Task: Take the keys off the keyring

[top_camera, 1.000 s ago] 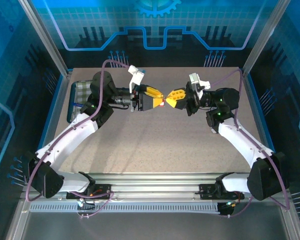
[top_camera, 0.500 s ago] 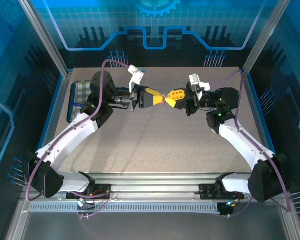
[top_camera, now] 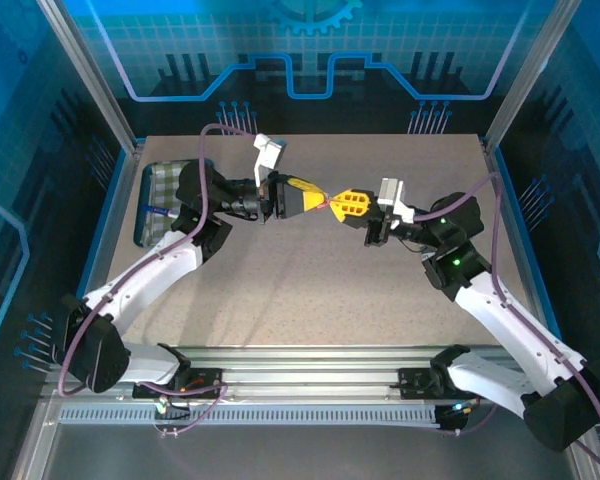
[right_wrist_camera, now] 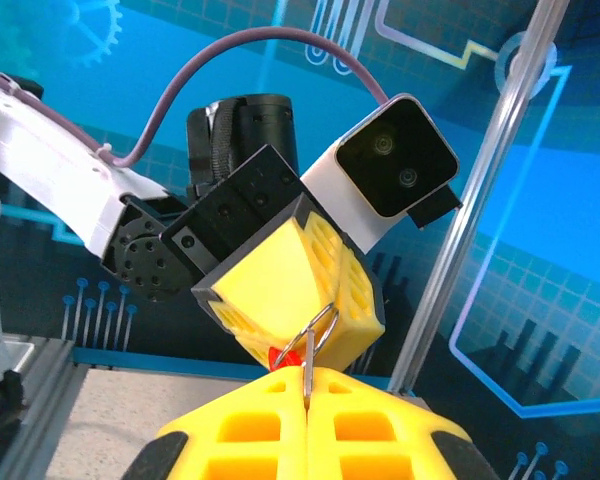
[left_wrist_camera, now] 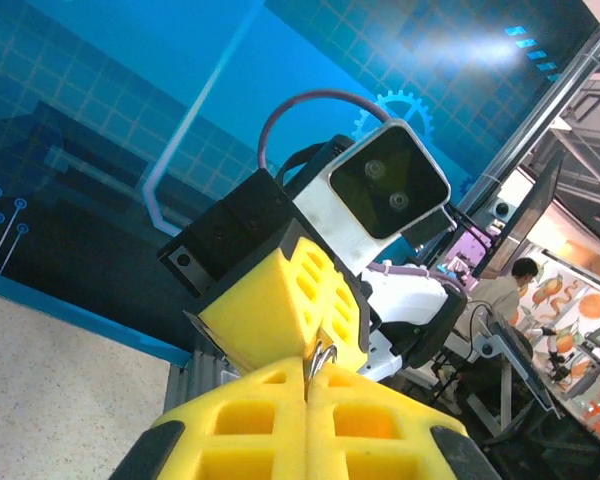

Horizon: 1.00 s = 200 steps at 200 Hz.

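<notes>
Above the middle of the table my two grippers meet tip to tip. My left gripper [top_camera: 322, 201] has its yellow fingers pressed together on the keyring [left_wrist_camera: 318, 357], whose thin wire loop sticks out of their tips. In the right wrist view the keyring [right_wrist_camera: 321, 326] shows as a wire loop with a red piece [right_wrist_camera: 286, 357] at the left gripper's fingertips [right_wrist_camera: 280, 300]. My right gripper [right_wrist_camera: 306, 385] is shut on a thin grey metal key [right_wrist_camera: 306, 368], seen edge-on and hanging in that loop. From above, only a red speck [top_camera: 330, 206] shows between the left gripper and the right gripper [top_camera: 336, 207].
A checked tray [top_camera: 158, 190] with a blue-and-white pen [top_camera: 156, 210] lies at the table's left edge. Aluminium posts and blue panels close in the sides and the back. The arm bases stand on the rail at the near edge.
My left gripper's jaws have closed on the keyring. The right arm has swung its elbow toward the near side, and its gripper has shifted slightly left and nearer, still meeting the left one.
</notes>
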{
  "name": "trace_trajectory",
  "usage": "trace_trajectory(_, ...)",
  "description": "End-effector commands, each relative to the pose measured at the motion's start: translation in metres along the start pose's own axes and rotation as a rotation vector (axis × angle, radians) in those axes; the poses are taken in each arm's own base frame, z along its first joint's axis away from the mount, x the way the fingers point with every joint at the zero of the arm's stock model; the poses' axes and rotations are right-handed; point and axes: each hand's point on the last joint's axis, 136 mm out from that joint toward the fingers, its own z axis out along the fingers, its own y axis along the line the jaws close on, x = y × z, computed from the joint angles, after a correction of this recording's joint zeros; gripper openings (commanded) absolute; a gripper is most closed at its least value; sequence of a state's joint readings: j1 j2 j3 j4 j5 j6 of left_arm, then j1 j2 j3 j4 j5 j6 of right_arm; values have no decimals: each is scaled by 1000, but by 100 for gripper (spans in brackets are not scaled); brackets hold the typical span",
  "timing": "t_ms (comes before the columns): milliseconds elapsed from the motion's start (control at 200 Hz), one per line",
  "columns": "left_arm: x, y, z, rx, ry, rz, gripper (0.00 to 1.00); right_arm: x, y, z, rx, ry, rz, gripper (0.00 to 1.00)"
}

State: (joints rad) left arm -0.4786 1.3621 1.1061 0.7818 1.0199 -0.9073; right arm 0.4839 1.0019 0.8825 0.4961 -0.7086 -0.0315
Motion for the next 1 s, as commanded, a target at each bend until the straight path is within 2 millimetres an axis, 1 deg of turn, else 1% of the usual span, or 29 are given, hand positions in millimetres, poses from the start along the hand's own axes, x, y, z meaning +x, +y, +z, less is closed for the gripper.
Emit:
trace_trajectory(0, -23, 18, -7, -46, -120, -32, 0, 6, 26, -1, -77, -14, -54, 0)
trace_trajectory(90, -23, 18, -7, -41, -120, -45, 0, 8, 30, -1, -83, -4, -71, 0)
trace_trajectory(215, -26, 17, -7, -43, -134, -46, 0, 17, 45, 5, -121, 61, -121, 0)
trace_trajectory(270, -26, 15, -7, -40, -134, -42, 0, 19, 45, 6, -116, 65, -120, 0)
trace_trajectory(355, -25, 16, -6, -41, -128, -47, 0, 16, 43, 5, -104, 54, -121, 0)
trace_trajectory(430, -22, 16, -7, -42, -122, -50, 0, 10, 38, 4, -95, 36, -96, 0)
trace_trajectory(445, -21, 16, -7, -42, -122, -50, 4, 9, 36, 3, -90, 32, -93, 0)
trace_trajectory(475, -20, 17, -8, -47, -123, -50, 18, 7, 34, 1, -92, 22, -77, 0)
trace_trajectory(495, -19, 17, -8, -51, -122, -48, 25, 5, 31, 0, -91, 15, -69, 0)
trace_trajectory(586, -15, 16, -11, -69, -116, -25, 43, -2, 26, -4, -114, -3, -27, 0)
trace_trajectory(636, -14, 16, -13, -82, -115, -12, 50, 2, 26, -5, -135, 7, 10, 0)
trace_trajectory(646, -15, 16, -13, -85, -116, -5, 52, -6, 25, -4, -140, -4, -1, 0)
trace_trajectory(696, -14, 18, -16, -107, -111, 3, 55, -9, 25, -5, -166, -2, 18, 0)
trace_trajectory(771, -16, 20, -21, -135, -109, 17, 57, -9, 26, -5, -202, 3, 50, 0)
trace_trajectory(861, -19, 19, -29, -162, -105, 35, 58, -5, 24, -7, -217, 24, 76, 0)
trace_trajectory(996, -11, 16, -30, -205, -21, 65, 59, 1, 21, -10, -200, 66, 50, 0)
